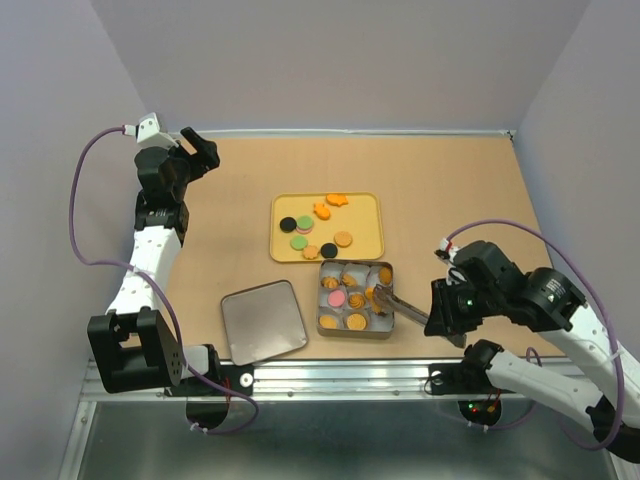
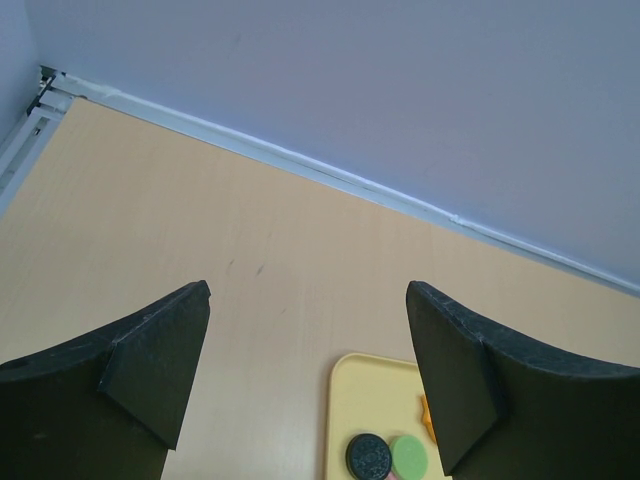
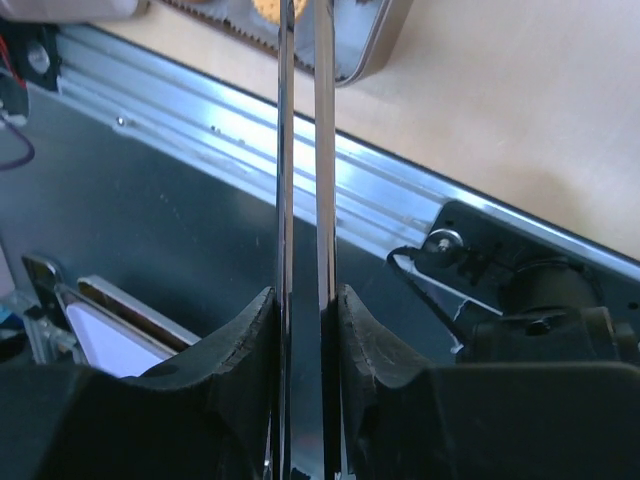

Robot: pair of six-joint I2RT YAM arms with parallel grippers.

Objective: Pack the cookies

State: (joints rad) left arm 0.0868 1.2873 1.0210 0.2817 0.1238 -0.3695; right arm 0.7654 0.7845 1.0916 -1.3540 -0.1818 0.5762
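Note:
Several cookies [image 1: 300,232] in black, green, pink and orange lie on a yellow tray [image 1: 370,215]. More cookies sit in paper cups inside a metal tin [image 1: 355,331] just in front of it. My right gripper [image 1: 440,318] is shut on metal tongs [image 1: 405,305], whose tips reach into the tin's right side. In the right wrist view the tongs [image 3: 300,150] run up between my right gripper's [image 3: 304,300] pads to the tin's corner [image 3: 375,45]. My left gripper [image 1: 195,150] hangs open and empty at the far left. Its wrist view shows a black cookie [image 2: 367,457] and a green cookie [image 2: 410,457] on the tray [image 2: 365,400].
The tin's lid [image 1: 263,320] lies flat to the left of the tin, near the table's front edge. A metal rail [image 1: 340,375] runs along that edge. Walls close the table at the back and on both sides.

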